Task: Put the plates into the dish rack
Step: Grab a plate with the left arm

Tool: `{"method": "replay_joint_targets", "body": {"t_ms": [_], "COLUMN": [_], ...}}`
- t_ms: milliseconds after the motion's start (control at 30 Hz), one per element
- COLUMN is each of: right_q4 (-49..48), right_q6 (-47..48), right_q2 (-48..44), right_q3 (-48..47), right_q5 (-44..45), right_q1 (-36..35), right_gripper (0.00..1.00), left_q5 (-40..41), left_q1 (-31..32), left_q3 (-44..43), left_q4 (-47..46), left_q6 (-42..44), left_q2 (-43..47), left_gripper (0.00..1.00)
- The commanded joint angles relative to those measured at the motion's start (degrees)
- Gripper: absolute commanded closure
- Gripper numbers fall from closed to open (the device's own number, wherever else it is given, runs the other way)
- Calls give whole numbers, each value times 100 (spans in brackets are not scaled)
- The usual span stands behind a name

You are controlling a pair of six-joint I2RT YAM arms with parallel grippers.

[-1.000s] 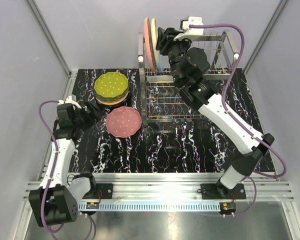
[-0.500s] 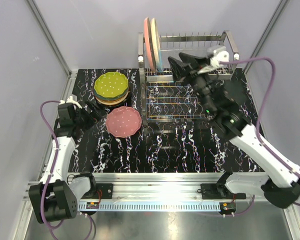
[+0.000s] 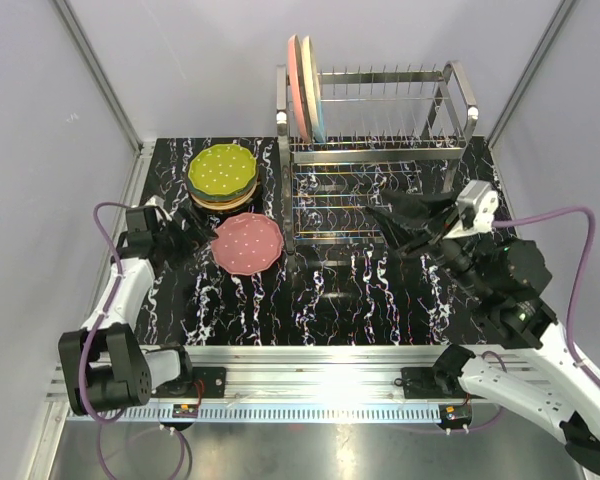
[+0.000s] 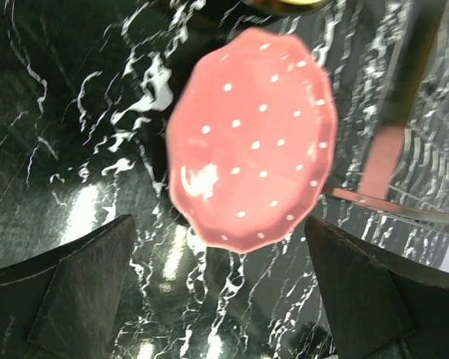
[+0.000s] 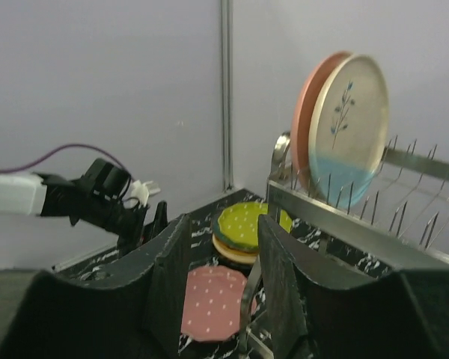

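Over by the left gripper (image 4: 218,221): jaws spread wide, empty, dotted pink plate (image 3: 247,243) flat on the table (image 3: 380,290) just ahead. Right gripper (image 3: 390,228) part-spread, holding nothing afaict. Only 2 plates (image 3: 305,90) stand in the dish rack (image 3: 380,152). Green-topped stack (image 3: 222,172) + pink one left, so prob. early days.

No readable text, labels, brands, numbers or signs in any view.

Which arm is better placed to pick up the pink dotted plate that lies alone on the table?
Left. The left gripper is open right beside the pink dotted plate, facing it. The right gripper, empty, is farther off, by the dish rack.
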State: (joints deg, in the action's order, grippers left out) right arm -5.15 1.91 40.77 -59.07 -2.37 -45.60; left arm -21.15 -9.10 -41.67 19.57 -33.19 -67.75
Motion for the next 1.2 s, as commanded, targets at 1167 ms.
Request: {"method": "replay_joint_targets", "body": {"t_ms": [1167], "right_q4": [216], "right_q6": [-2142], "right_q2": [-1143], "right_q3": [2857], "right_q5": [-1125], "right_q1": [-142], "right_gripper": [63], "left_q5": [1789], "left_q1": [849], "left_q3": [-1088], "left_q4": [776], "left_q6": [348], "left_q2": [-2260], "left_gripper": [32]}}
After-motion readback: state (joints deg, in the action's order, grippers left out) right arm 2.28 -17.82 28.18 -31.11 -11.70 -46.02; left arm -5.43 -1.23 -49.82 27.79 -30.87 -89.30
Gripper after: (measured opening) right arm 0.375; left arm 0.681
